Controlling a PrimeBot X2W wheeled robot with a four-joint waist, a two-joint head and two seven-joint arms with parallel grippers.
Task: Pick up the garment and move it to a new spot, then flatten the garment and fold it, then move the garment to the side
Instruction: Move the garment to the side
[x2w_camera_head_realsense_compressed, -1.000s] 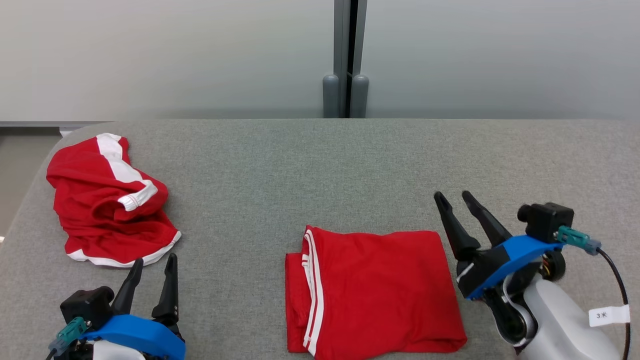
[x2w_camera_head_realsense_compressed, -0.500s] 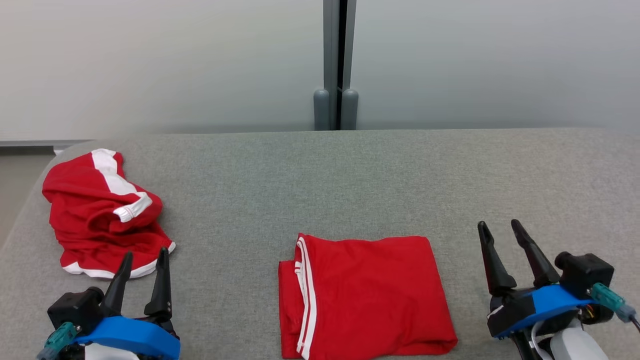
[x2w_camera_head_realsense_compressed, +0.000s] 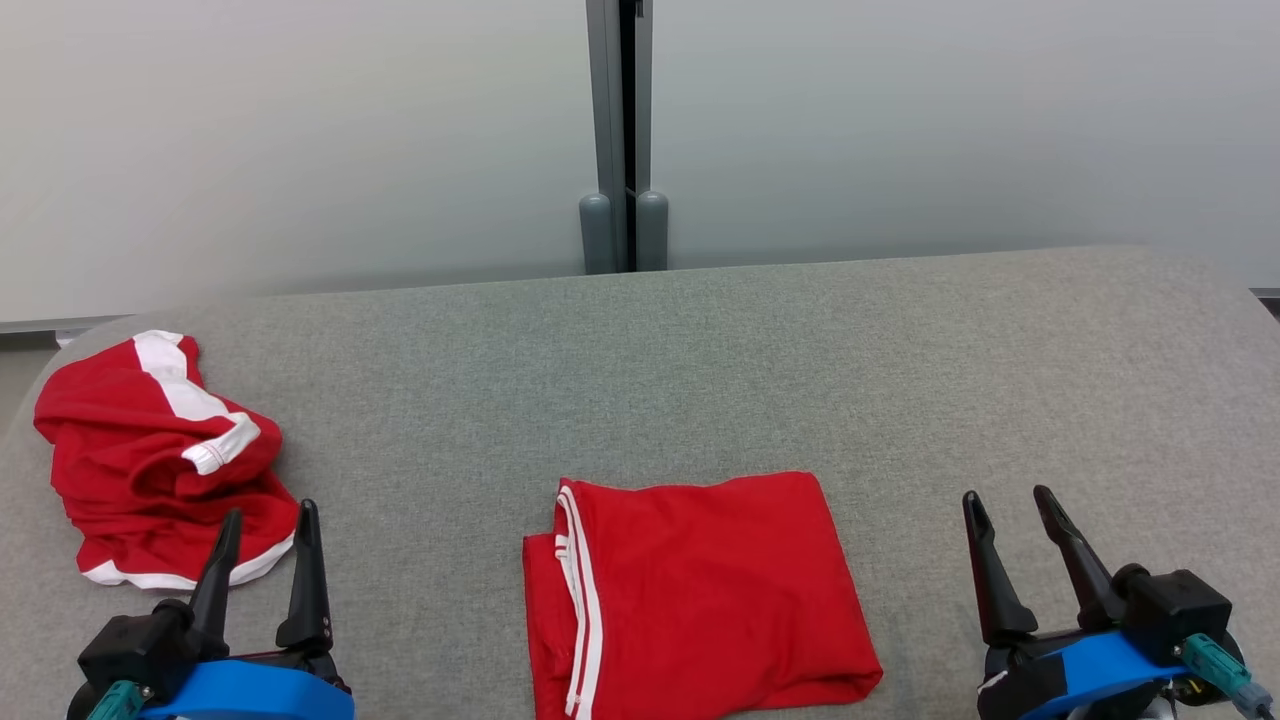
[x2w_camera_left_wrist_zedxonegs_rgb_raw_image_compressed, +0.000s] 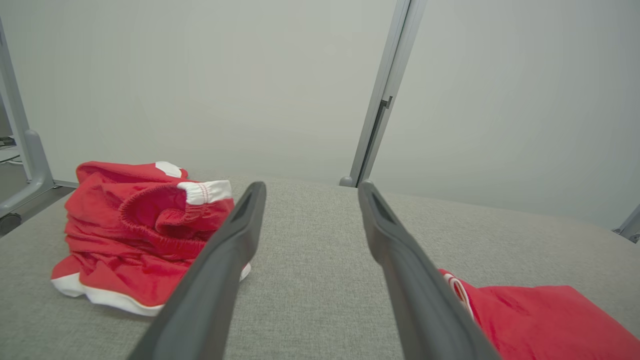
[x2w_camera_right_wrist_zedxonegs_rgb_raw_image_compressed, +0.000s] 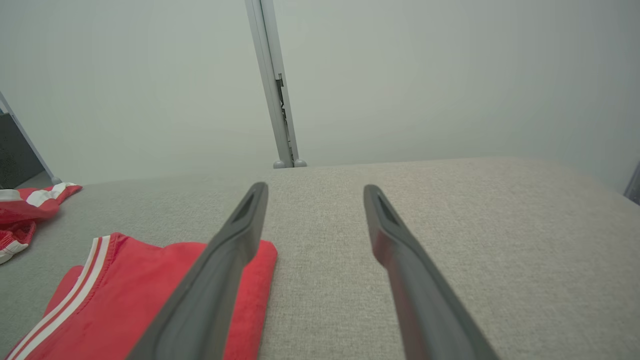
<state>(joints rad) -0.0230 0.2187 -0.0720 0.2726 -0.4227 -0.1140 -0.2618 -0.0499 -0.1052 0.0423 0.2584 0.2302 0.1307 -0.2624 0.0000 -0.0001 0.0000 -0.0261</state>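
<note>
A red garment with white stripes (x2w_camera_head_realsense_compressed: 700, 590) lies folded into a flat rectangle at the front middle of the grey table (x2w_camera_head_realsense_compressed: 700, 350). A second red garment with white trim (x2w_camera_head_realsense_compressed: 150, 460) sits crumpled at the far left. My left gripper (x2w_camera_head_realsense_compressed: 270, 510) is open and empty at the lower left, its tips just before the crumpled garment's near edge. My right gripper (x2w_camera_head_realsense_compressed: 1006, 495) is open and empty at the lower right, well clear of the folded garment's right edge. The left wrist view has the open left gripper (x2w_camera_left_wrist_zedxonegs_rgb_raw_image_compressed: 311, 185) between the crumpled garment (x2w_camera_left_wrist_zedxonegs_rgb_raw_image_compressed: 130, 230) and the folded one (x2w_camera_left_wrist_zedxonegs_rgb_raw_image_compressed: 540, 320). In the right wrist view the open right gripper (x2w_camera_right_wrist_zedxonegs_rgb_raw_image_compressed: 314, 186) stands right of the folded garment (x2w_camera_right_wrist_zedxonegs_rgb_raw_image_compressed: 125, 300).
A pale wall with a grey vertical post (x2w_camera_head_realsense_compressed: 624, 130) stands behind the table's far edge. The table's rounded left corner lies just beyond the crumpled garment. Bare grey cloth stretches across the back and right of the table.
The head camera has shifted. My right gripper has drawn back from the folded garment's right edge toward the lower right, still open. The garments lie as before.
</note>
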